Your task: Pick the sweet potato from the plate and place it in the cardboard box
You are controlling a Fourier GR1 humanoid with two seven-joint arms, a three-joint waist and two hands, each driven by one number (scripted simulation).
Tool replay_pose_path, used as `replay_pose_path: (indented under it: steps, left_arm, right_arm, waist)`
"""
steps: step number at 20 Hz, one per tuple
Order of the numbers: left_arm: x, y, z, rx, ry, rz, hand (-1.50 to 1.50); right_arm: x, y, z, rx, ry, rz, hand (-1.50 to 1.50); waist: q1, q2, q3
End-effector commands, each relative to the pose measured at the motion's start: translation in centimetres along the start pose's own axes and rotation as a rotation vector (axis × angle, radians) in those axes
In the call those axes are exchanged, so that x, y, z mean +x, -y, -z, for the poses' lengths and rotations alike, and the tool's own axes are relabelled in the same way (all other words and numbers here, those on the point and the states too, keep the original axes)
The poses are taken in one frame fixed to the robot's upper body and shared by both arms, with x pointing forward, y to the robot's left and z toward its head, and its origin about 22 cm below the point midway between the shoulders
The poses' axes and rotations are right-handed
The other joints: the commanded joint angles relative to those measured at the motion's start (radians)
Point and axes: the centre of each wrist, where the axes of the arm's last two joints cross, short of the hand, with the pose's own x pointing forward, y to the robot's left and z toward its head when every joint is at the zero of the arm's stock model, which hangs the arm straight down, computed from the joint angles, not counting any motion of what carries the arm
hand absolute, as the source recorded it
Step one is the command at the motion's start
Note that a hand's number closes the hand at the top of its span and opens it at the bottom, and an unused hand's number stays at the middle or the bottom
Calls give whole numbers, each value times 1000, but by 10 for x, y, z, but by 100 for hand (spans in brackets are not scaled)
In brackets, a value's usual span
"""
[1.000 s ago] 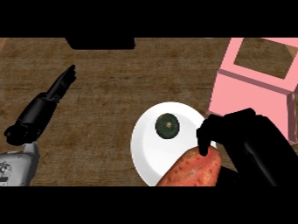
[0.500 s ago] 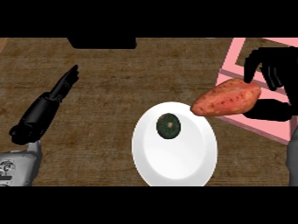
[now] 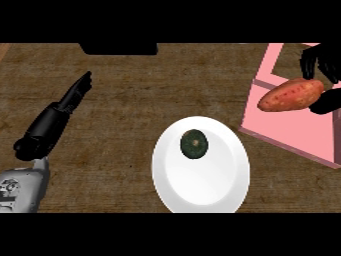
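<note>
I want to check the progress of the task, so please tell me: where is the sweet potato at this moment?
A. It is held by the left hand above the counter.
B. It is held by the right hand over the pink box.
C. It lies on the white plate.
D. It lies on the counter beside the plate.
B: the right hand has its fingers curled round the sweet potato over the pink box; the white plate bears only a small dark round thing.
</note>
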Motion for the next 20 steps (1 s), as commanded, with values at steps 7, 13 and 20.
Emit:
replay_pose_path:
  steps: [7, 13, 20]
  left_arm:
    - [13, -17, -2, 14, 4, -9, 0]
    - [10, 0, -8, -17, 4, -20, 0]
    - [-1, -7, -8, 11, -1, -8, 0]
  right_arm:
    - [-60, 2, 29, 325, -68, -64, -150]
    - [-82, -5, 32, 338, 167, 88, -150]
    - [-105, -28, 33, -41, 288, 810, -150]
  waist:
    - [6, -3, 0]
    - [9, -3, 1]
    - [-13, -6, 3]
